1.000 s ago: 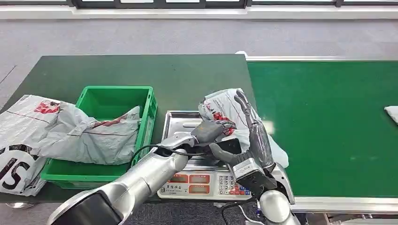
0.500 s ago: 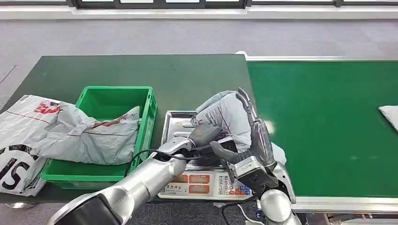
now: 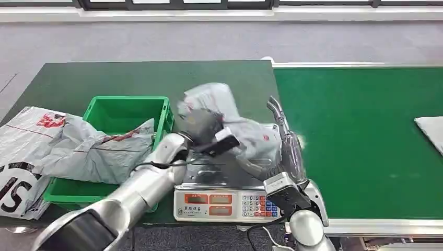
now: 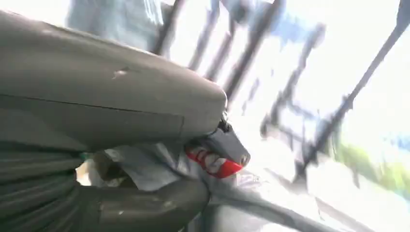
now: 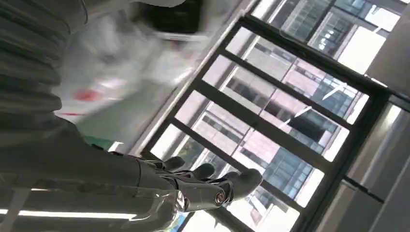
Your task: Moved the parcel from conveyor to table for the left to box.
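My left hand grips the grey parcel with red print and holds it up over the left part of the scale's steel tray, close to the green box. In the left wrist view the crumpled parcel is pressed between my thumb and palm. My right hand stands upright at the tray's right side, just beside the parcel's trailing end, with fingers straight and nothing in it. The right wrist view shows that right hand with fingers stretched out and the blurred parcel behind it.
The green box holds a large grey bag that spills over its left wall onto the dark green table. The scale's keypad faces me. The green conveyor runs on the right and carries another parcel at its far right.
My left hand has taken the parcel and swung it up and left, away from the right hand and toward the green box. The right hand stays in place, fingers straightened. The conveyor parcel moved nearer.
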